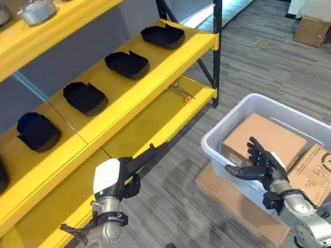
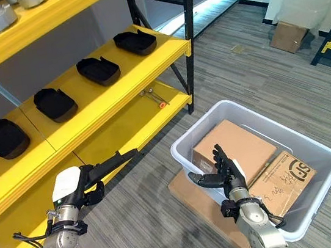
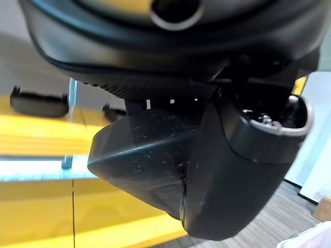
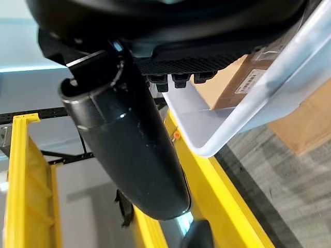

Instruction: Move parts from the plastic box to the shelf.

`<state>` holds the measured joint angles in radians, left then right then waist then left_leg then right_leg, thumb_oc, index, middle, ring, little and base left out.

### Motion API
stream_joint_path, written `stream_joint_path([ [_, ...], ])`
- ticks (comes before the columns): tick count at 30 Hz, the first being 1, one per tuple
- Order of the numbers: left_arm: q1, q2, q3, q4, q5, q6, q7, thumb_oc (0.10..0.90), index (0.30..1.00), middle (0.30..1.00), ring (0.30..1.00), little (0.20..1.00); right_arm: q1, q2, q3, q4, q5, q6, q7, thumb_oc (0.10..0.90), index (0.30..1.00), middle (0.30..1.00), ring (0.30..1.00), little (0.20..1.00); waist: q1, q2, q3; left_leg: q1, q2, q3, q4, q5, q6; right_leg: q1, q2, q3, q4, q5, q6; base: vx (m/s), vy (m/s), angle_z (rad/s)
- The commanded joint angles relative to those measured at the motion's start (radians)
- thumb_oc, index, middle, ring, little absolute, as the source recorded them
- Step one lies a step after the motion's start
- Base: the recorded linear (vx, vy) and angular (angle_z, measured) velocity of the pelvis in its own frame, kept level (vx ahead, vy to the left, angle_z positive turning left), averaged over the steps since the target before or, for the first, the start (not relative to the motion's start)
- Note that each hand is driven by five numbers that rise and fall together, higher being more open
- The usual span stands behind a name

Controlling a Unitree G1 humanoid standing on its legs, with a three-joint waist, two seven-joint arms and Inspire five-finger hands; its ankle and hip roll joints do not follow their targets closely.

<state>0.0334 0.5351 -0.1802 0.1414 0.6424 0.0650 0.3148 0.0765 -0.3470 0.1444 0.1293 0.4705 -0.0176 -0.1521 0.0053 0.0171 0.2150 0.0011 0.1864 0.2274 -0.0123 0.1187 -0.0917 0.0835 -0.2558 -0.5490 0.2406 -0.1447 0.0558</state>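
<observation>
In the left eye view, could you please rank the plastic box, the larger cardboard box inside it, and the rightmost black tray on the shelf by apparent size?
1. Plastic box
2. Cardboard box
3. Black tray, though it sits farther from the camera, so its true size is unsure.

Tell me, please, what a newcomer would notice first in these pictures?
First, the yellow shelf on the robot's left, with a row of black trays on its middle level. Next, the plastic box on the floor to the right, holding cardboard boxes. The right hand is open above the box; the left hand points nearly closed toward the shelf.
</observation>
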Motion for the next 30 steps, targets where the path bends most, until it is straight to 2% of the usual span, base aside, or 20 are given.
stream_joint_path([
  [1, -0.084, 0.066, 0.112, -0.066, 0.036, -0.046, 0.079, 0.4, 0.3, 0.3, 0.3, 0.3, -0.027, -0.025, -0.029, -0.088, -0.027, -0.088, 0.018, 0.9, 1.0, 1.0, 1.0, 1.0, -0.014, 0.009, -0.085, -0.092, 0.061, -0.013, 0.151, -0.076, -0.063, 0.013, -0.011, 0.056, -0.038, -0.074, 0.033, 0.04, 0.116, -0.13],
  [5, -0.062, 0.073, 0.131, -0.065, 0.033, -0.042, 0.083, 0.4, 0.3, 0.3, 0.3, 0.3, -0.028, -0.012, -0.026, -0.085, -0.033, -0.081, 0.025, 0.9, 1.0, 1.0, 1.0, 1.0, 0.0, -0.004, -0.096, -0.1, 0.044, -0.001, 0.181, -0.113, -0.051, 0.031, -0.028, 0.061, -0.089, -0.036, 0.054, 0.06, 0.154, -0.07],
  [9, -0.046, 0.073, 0.145, -0.066, 0.031, -0.037, 0.082, 0.4, 0.3, 0.3, 0.3, 0.3, -0.031, -0.007, -0.026, -0.081, -0.042, -0.078, 0.026, 0.9, 1.0, 1.0, 1.0, 1.0, 0.007, -0.015, -0.104, -0.105, 0.037, 0.005, 0.182, -0.122, -0.047, 0.037, -0.029, 0.058, -0.117, -0.018, 0.064, 0.03, 0.085, -0.04],
  [11, -0.024, 0.073, 0.162, -0.072, 0.028, -0.037, 0.084, 0.4, 0.3, 0.3, 0.3, 0.3, -0.048, -0.008, -0.025, -0.077, -0.053, -0.075, 0.025, 0.9, 1.0, 1.0, 1.0, 1.0, 0.021, -0.03, -0.108, -0.118, 0.029, 0.001, 0.191, -0.133, -0.041, 0.043, -0.026, 0.051, -0.143, -0.003, 0.071, 0.03, 0.084, 0.05],
  [14, -0.013, 0.08, 0.172, -0.076, 0.02, -0.036, 0.091, 0.4, 0.3, 0.3, 0.3, 0.3, -0.07, -0.009, -0.02, -0.082, -0.054, -0.08, 0.02, 0.9, 1.0, 1.0, 1.0, 1.0, 0.034, -0.042, -0.098, -0.151, 0.022, -0.009, 0.233, -0.152, -0.033, 0.032, -0.036, 0.047, -0.133, 0.001, 0.078, -0.02, 0.098, 0.1],
  [17, -0.015, 0.101, 0.183, -0.077, 0.016, -0.031, 0.106, 0.4, 0.3, 0.3, 0.3, 0.3, -0.118, -0.006, 0.002, -0.081, -0.052, -0.084, 0.014, 0.9, 1.0, 1.0, 1.0, 1.0, 0.043, -0.051, -0.075, -0.187, 0.012, -0.013, 0.301, -0.196, -0.012, -0.008, -0.064, 0.059, -0.076, -0.002, 0.086, -0.05, 0.113, 0.02],
  [19, -0.016, 0.118, 0.199, -0.079, 0.017, -0.024, 0.111, 0.4, 0.3, 0.3, 0.3, 0.3, -0.157, -0.001, 0.018, -0.077, -0.056, -0.083, 0.006, 0.9, 1.0, 1.0, 1.0, 1.0, 0.055, -0.05, -0.051, -0.204, -0.003, -0.013, 0.357, -0.242, 0.007, -0.035, -0.094, 0.075, -0.042, 0.013, 0.096, -0.06, 0.185, 0.01],
  [21, -0.019, 0.122, 0.205, -0.078, 0.014, -0.022, 0.114, 0.4, 0.3, 0.3, 0.3, 0.3, -0.165, 0.001, 0.022, -0.076, -0.056, -0.086, 0.005, 0.9, 1.0, 1.0, 1.0, 1.0, 0.058, -0.05, -0.047, -0.208, -0.009, -0.01, 0.373, -0.258, 0.015, -0.037, -0.104, 0.079, -0.04, 0.024, 0.104, -0.01, 0.156, -0.03],
  [24, -0.022, 0.123, 0.209, -0.073, 0.01, -0.02, 0.124, 0.4, 0.3, 0.3, 0.3, 0.3, -0.164, 0.01, 0.021, -0.08, -0.058, -0.087, 0.001, 0.9, 1.0, 1.0, 1.0, 1.0, 0.061, -0.046, -0.047, -0.193, -0.046, -0.009, 0.376, -0.297, 0.051, -0.041, -0.148, 0.091, -0.012, 0.098, 0.13, 0.04, 0.231, 0.02],
  [27, -0.038, 0.129, 0.2, -0.071, 0.012, -0.017, 0.127, 0.4, 0.3, 0.3, 0.3, 0.3, -0.155, 0.014, 0.018, -0.084, -0.062, -0.085, -0.003, 0.9, 1.0, 1.0, 1.0, 1.0, 0.052, -0.038, -0.048, -0.174, -0.098, -0.017, 0.359, -0.319, 0.091, -0.071, -0.208, 0.12, 0.096, 0.171, 0.129, 0.04, 0.255, 0.16],
  [28, -0.042, 0.129, 0.197, -0.069, 0.006, -0.017, 0.128, 0.4, 0.3, 0.3, 0.3, 0.3, -0.157, 0.015, 0.018, -0.086, -0.064, -0.086, -0.006, 0.9, 1.0, 1.0, 1.0, 1.0, 0.046, -0.032, -0.044, -0.168, -0.107, -0.021, 0.352, -0.318, 0.098, -0.096, -0.208, 0.145, 0.139, 0.165, 0.12, 0.05, 0.273, 0.51],
  [29, -0.039, 0.125, 0.2, -0.065, -0.001, -0.012, 0.13, 0.4, 0.3, 0.3, 0.3, 0.3, -0.148, 0.014, 0.009, -0.093, -0.06, -0.089, -0.004, 0.9, 1.0, 1.0, 1.0, 1.0, 0.026, -0.026, -0.046, -0.15, -0.127, -0.032, 0.332, -0.316, 0.107, -0.135, -0.152, 0.211, 0.158, 0.117, 0.102, 0.05, 0.187, 0.56],
  [30, -0.038, 0.124, 0.201, -0.065, -0.001, -0.012, 0.13, 0.4, 0.3, 0.3, 0.3, 0.3, -0.147, 0.013, 0.01, -0.093, -0.06, -0.089, -0.003, 0.9, 1.0, 1.0, 1.0, 1.0, 0.028, -0.026, -0.047, -0.149, -0.126, -0.03, 0.331, -0.316, 0.106, -0.139, -0.151, 0.213, 0.162, 0.113, 0.1, 0.02, 0.155, 0.55],
])
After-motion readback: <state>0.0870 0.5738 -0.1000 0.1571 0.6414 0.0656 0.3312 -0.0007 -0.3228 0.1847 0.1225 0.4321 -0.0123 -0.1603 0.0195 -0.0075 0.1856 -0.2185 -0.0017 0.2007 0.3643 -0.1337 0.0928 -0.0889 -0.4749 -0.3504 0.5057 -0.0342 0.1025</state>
